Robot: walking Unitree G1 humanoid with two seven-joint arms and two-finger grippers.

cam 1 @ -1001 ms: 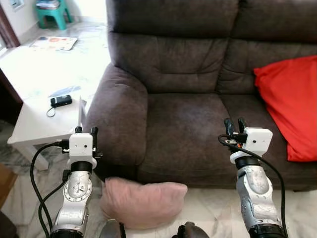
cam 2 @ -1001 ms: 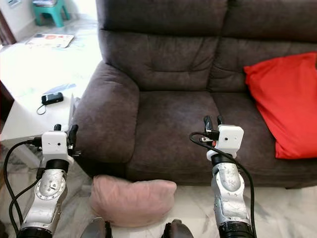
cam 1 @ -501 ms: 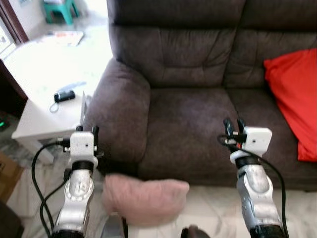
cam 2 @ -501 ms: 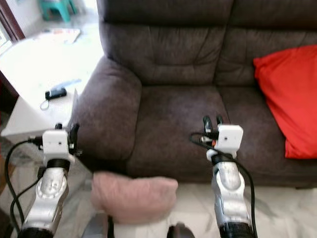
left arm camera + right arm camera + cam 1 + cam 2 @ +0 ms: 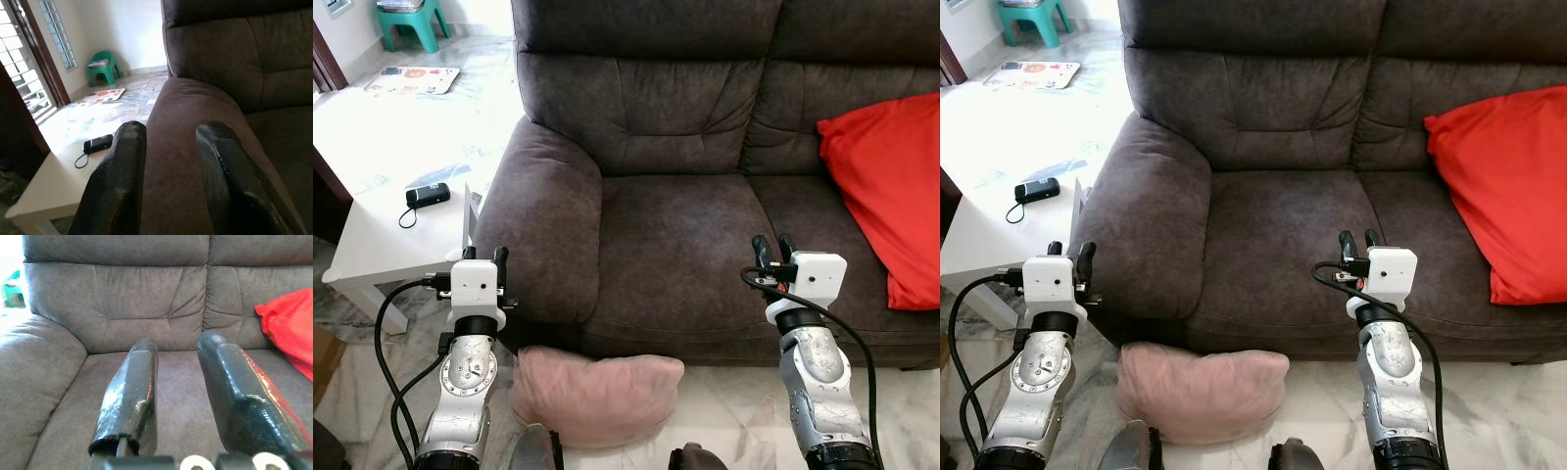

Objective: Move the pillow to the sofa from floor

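We're squared up to the sofa (image 5: 685,196); everything below is placed relative to it, biggest first.

- Sofa: dark brown, two seats. The seat cushion nearest its arm is bare, so that's our drop zone.
- White side table (image 5: 382,245): just beside the sofa's arm, on our left. A small black device with a cord (image 5: 428,195) lies on it.
- Red cushion (image 5: 886,186): leaning on the far seat, against the backrest. Not ours.
- Pink pillow (image 5: 595,387): on the floor, pressed against the sofa's front base below the bare seat, between our two arms. Nothing is touching it.
- Left gripper (image 5: 481,257): raised in front of the sofa's arm, fingers parted, nothing held.
- Right gripper (image 5: 771,245): raised over the front edge of the seat, fingers likewise spread and empty.
- Green stool (image 5: 411,22) and a flat printed sheet (image 5: 411,78): on the floor well beyond the table.

Progress, as we read it: approach is done, and the task proper hasn't started. Left to do: bend down, bring both grippers to the pillow, grasp it, lift it clear of the base and set it on the bare seat.
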